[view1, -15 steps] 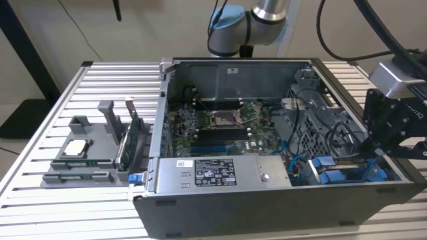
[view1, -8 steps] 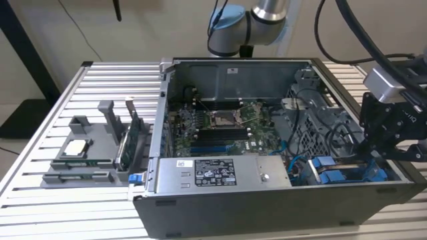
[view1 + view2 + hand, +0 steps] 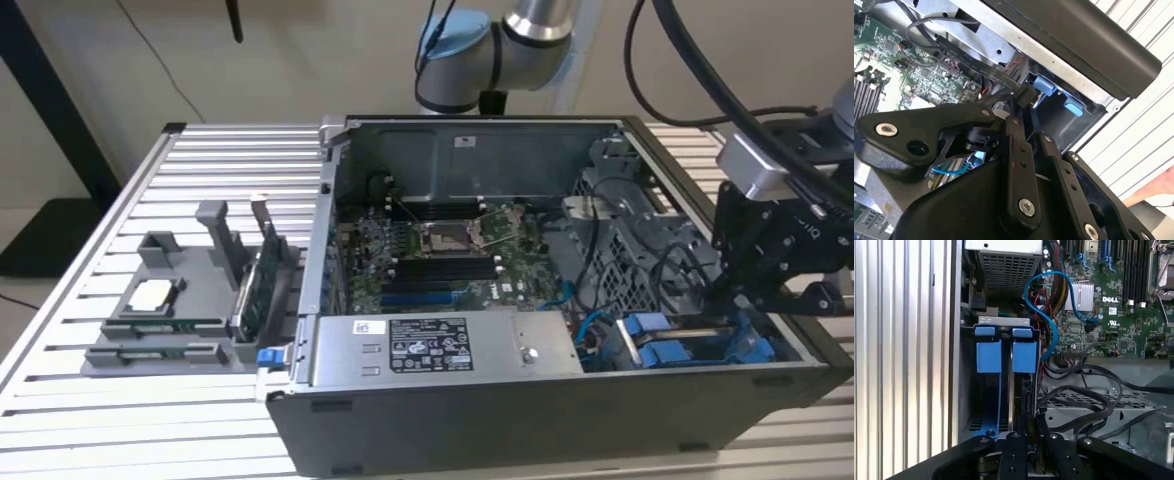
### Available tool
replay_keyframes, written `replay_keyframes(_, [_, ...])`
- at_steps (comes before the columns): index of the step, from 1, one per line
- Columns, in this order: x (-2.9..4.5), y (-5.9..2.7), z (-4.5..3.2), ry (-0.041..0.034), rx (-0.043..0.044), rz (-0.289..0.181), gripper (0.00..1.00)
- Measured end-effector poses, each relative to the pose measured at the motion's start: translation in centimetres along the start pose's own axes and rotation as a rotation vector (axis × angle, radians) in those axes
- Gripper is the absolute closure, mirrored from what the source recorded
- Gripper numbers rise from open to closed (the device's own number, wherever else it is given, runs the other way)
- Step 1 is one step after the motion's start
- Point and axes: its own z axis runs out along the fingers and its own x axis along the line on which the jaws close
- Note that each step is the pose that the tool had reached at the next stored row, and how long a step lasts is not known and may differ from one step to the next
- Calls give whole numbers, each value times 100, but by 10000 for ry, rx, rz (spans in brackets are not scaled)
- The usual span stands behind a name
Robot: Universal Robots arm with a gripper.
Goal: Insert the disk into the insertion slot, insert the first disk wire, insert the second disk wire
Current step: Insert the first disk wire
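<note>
Looks like disk-wire time. Silver-grey hard drive in its bright blue plastic carrier frame (image 3: 1024,356): parked down inside the narrow grey metal drive bay (image 3: 967,390) in a corner of the dark grey computer case (image 3: 534,430), with the blue tabs right at the bay's mouth. So probably done with the slot part, judging by that.

Got the black end effector (image 3: 1021,102) hanging right over the bay, just beside those blue tabs and not touching the drive. Pinched shut on what seems to be the black plug (image 3: 1028,95) of a flat black cable (image 3: 969,62). Can't swear to the grip, but sure reads that way in the second wrist view.

Tips for the step in hand: line the plug up square with the drive's connector edge before pushing. Go straight into the bay, no twisting, and don't force it if keyed the wrong way round. Watch the loose light-blue data cable (image 3: 1053,337) looping just beside the bay, plus the bundle of black wires (image 3: 1079,387) next to it. Easy to snag.

Further out from the bay: green motherboard (image 3: 1114,315), then the grey power-supply box (image 3: 427,345) next along the same side of the case, and a ribbed aluminium tabletop (image 3: 134,420) under everything.
</note>
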Motion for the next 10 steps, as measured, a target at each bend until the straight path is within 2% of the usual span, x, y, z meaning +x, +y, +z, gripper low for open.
replay_keyframes(10, [3, -1, 42, 37, -1, 1, 81])
